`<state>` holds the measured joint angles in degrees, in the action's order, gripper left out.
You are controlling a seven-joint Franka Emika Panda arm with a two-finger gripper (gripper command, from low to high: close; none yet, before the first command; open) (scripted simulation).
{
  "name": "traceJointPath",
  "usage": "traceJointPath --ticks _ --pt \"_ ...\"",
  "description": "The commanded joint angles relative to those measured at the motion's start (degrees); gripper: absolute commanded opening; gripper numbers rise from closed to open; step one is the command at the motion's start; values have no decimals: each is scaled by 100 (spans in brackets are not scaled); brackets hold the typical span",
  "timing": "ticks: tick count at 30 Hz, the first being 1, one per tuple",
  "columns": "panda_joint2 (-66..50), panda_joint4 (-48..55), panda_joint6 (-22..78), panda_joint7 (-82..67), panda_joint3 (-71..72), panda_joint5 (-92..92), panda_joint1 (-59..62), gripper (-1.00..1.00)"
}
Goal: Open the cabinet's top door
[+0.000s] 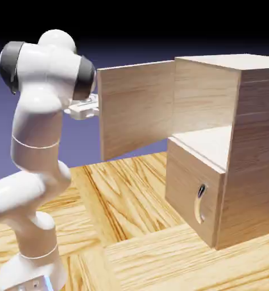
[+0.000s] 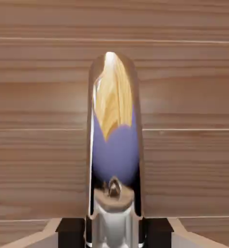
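The arm point(image 1: 37, 142) rises from the tabletop's point(image 1: 159, 250) near left corner, bends high and reaches level to the top door point(image 1: 137, 108), the jaws closed tight on its handle point(image 2: 114, 145). One cabinet point(image 1: 239, 148) stands at the right edge with two panels and two handles. The top door is swung wide open, its face toward the camera, its handle's long axis upright; the lower panel point(image 1: 190, 187) is shut.

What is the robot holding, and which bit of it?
The gripper is shut on the shiny metal handle of the cabinet's top door, which stands swung open. Its jaws pinch the handle near one end.
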<state>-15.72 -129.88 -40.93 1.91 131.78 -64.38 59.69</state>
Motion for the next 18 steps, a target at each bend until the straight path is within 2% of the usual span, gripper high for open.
traceJointPath --ticks 1,16,17,18 --pt "208 150 -44 -13 -59 131 -13 -100" --pt "3277 2447 -305 -901 -419 1853 664 -100" --pt "3277 2447 -305 -901 -419 1853 664 100" --pt "3277 2447 -305 -901 -419 1853 664 100"
